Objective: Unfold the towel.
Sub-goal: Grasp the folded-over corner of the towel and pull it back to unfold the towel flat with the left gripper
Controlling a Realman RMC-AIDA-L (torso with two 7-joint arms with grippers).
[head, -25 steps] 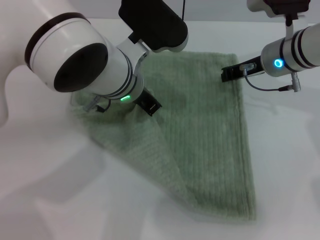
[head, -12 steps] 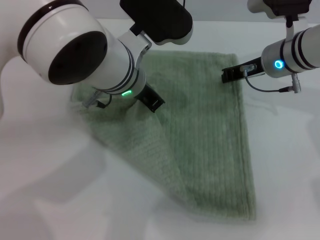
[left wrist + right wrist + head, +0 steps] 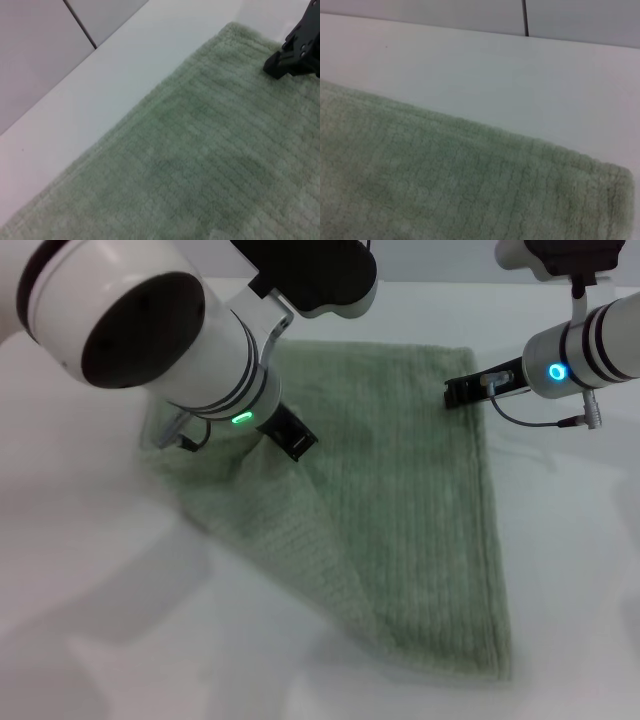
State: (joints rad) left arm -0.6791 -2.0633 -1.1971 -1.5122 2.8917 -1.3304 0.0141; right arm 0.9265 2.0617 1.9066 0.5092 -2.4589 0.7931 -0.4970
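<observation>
On the white table (image 3: 580, 570) lies the towel (image 3: 400, 510), part unfolded, one diagonal flap left doubled. Left gripper (image 3: 290, 437) pinches its middle fold; right gripper (image 3: 462, 391) is closed on the far-right corner.

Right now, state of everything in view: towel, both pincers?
towel: lying on the white table, still partly folded, a diagonal fold running toward its near corner, near-left flap doubled over.
left pincer: holding the towel up near the top of the fold, cloth bunched around it.
right pincer: at the towel's far right corner, low on the cloth.
</observation>
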